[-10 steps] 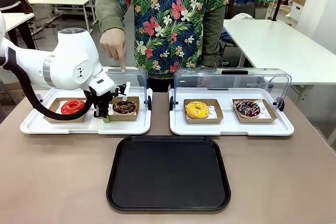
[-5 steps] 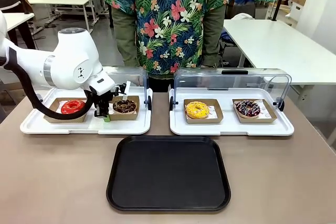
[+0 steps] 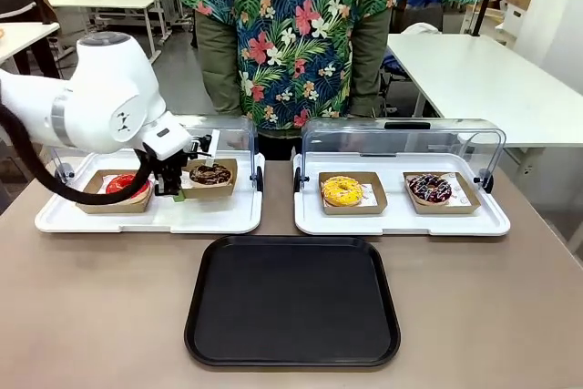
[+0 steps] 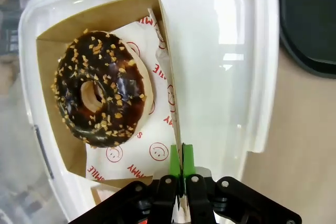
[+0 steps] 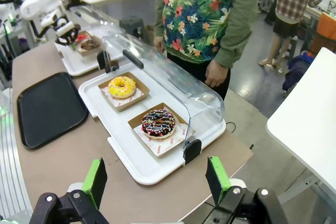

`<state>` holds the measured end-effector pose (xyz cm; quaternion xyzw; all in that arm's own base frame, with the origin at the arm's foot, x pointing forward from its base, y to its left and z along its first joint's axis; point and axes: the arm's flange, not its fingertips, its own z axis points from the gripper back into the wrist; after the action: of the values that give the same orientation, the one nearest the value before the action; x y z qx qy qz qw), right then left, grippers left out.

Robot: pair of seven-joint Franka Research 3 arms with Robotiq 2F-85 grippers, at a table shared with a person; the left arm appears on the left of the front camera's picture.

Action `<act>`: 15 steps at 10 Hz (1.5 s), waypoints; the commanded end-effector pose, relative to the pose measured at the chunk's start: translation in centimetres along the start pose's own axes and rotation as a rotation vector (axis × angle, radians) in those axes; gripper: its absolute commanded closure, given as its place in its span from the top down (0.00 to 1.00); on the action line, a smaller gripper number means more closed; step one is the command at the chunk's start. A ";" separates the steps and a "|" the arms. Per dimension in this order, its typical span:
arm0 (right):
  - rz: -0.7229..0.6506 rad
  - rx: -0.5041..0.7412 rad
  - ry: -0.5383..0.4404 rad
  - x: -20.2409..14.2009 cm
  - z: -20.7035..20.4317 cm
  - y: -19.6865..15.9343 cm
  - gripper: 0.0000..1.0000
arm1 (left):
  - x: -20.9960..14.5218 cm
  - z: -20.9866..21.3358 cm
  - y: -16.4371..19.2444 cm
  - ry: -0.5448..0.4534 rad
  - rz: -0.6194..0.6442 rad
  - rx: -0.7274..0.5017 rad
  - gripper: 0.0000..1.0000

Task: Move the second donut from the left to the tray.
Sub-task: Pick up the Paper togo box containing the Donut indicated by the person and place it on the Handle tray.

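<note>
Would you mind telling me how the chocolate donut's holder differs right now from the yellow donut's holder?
The chocolate donut's holder is pinched at one wall by the left claw and raised off its white tray; the yellow donut's holder lies flat, untouched. Both are brown cardboard holders.

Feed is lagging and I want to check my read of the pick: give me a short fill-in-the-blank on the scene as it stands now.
1. The left gripper has its jaws shut on the ____ wall of the chocolate donut's holder.
2. The black tray holds ____ donuts.
3. The yellow donut shares its white tray with the ____ donut.
4. The right gripper has its jaws ____.

Missing words: cardboard; no; sprinkled; open
</note>
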<state>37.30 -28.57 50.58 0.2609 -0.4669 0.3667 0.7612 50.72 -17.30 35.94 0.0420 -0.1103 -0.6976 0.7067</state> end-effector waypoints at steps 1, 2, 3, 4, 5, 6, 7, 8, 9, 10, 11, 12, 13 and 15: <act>0.011 -0.001 -0.017 0.2 0.0 0.0 1.00 | 0.0 1.9 -5.0 -0.013 0.017 0.063 0.02; 0.011 -0.001 -0.017 0.2 0.0 0.0 1.00 | 0.6 2.6 -7.0 -0.021 0.007 0.083 0.02; 0.011 -0.001 -0.017 0.2 0.0 0.0 1.00 | 1.1 3.6 -9.5 -0.039 0.007 0.096 0.02; 0.011 -0.001 -0.017 0.2 0.0 0.0 1.00 | 1.7 4.6 -11.7 -0.054 0.008 0.123 0.02; 0.011 -0.001 -0.017 0.2 0.0 0.0 1.00 | 2.3 5.7 -13.9 -0.073 0.015 0.139 0.02; 0.011 -0.001 -0.017 0.2 0.0 0.0 1.00 | 3.3 6.4 -16.0 -0.087 0.016 0.154 0.02; 0.011 -0.001 -0.017 0.2 0.0 0.0 1.00 | 4.5 6.8 -17.4 -0.102 0.007 0.144 0.02; 0.011 -0.001 -0.017 0.2 0.0 0.0 1.00 | 5.6 6.7 -18.2 -0.111 -0.002 0.128 0.02; 0.011 -0.001 -0.017 0.2 0.0 0.0 1.00 | 7.1 6.7 -19.0 -0.105 -0.012 0.104 0.02; 0.011 -0.001 -0.017 0.2 0.0 0.0 1.00 | 8.8 6.1 -19.8 -0.101 -0.028 0.083 0.02; 0.011 -0.001 -0.017 0.2 0.0 0.0 1.00 | 10.2 5.5 -20.7 -0.097 -0.039 0.079 0.02; 0.011 -0.001 -0.017 0.2 0.0 0.0 1.00 | 11.7 5.1 -21.3 -0.087 -0.050 0.076 0.02; 0.011 -0.001 -0.017 0.2 0.0 0.0 1.00 | 12.9 4.2 -22.1 -0.090 -0.049 0.086 0.02; 0.011 -0.001 -0.017 0.2 0.0 0.0 1.00 | 14.6 1.8 -23.3 -0.100 -0.060 0.067 0.02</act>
<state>37.32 -28.55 50.57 0.2610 -0.4665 0.3670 0.7613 28.24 -32.31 35.68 0.0284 -0.1565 -0.7211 0.6743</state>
